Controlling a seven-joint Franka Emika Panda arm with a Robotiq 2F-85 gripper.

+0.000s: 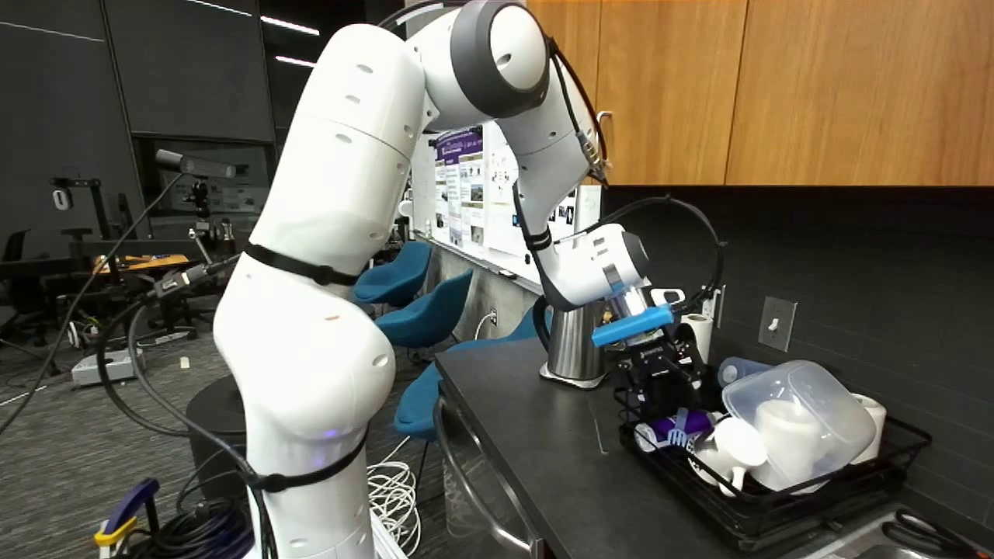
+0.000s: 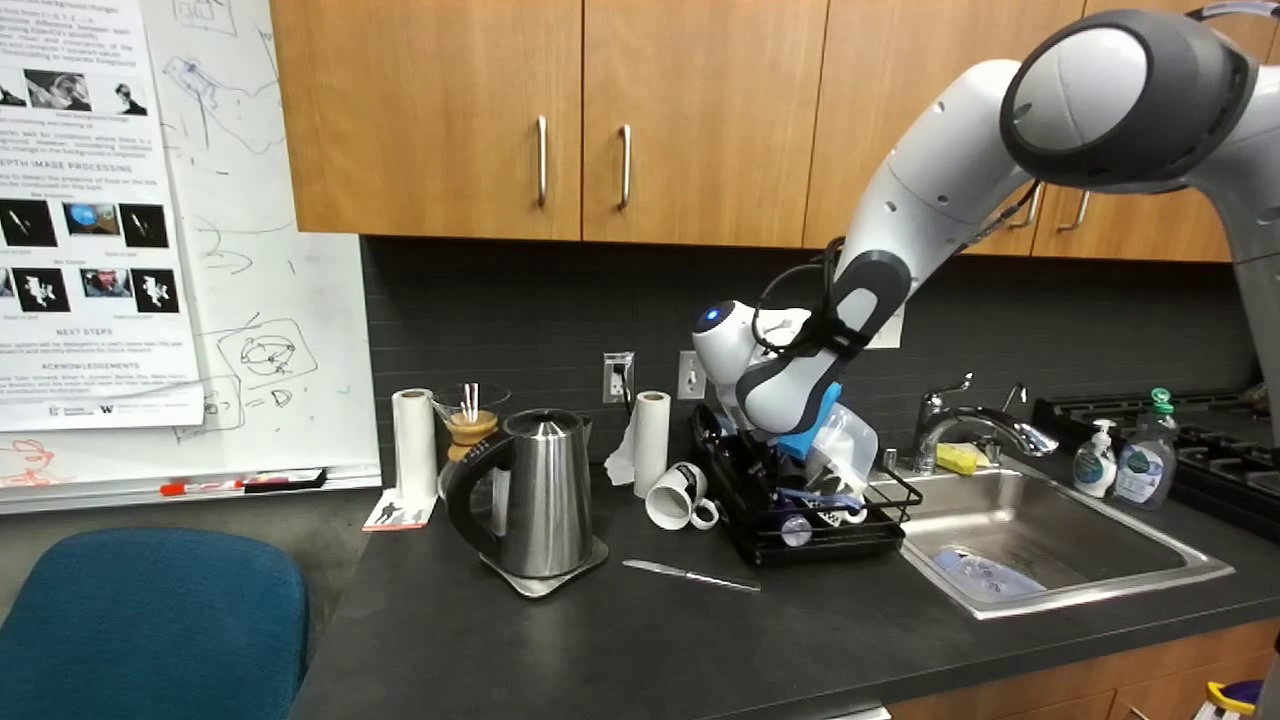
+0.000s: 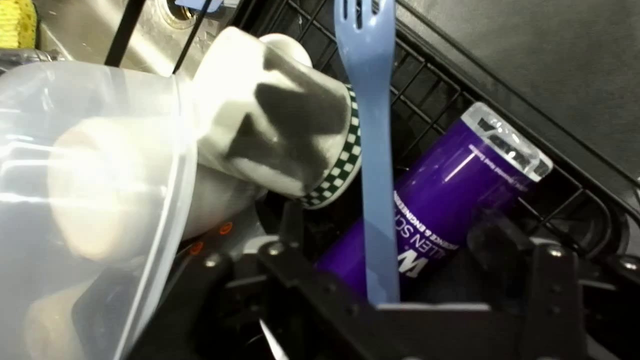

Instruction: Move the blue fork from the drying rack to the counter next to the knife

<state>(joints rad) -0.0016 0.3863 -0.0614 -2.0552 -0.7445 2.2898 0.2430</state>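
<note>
In the wrist view the blue fork (image 3: 378, 165) lies across a purple bottle, tines at the top of the picture and handle reaching down between my fingers. Its tines also show in an exterior view (image 1: 680, 436). My gripper (image 3: 391, 225) is open around the handle, with a gap on each side. The black drying rack (image 2: 830, 550) holds the fork and other dishes. On the dark counter (image 2: 560, 650), left of the rack in an exterior view, lies the knife (image 2: 690, 576). The fingertips are hard to make out among dark parts in both exterior views.
Crowding the fork in the rack are the purple bottle (image 3: 440, 195), a white cup with a checked rim (image 3: 280, 115) and a clear plastic tub (image 3: 90, 165). A steel kettle (image 2: 548, 500) and a white mug (image 2: 672, 497) stand or lie nearby. The sink (image 2: 1060, 530) borders the rack.
</note>
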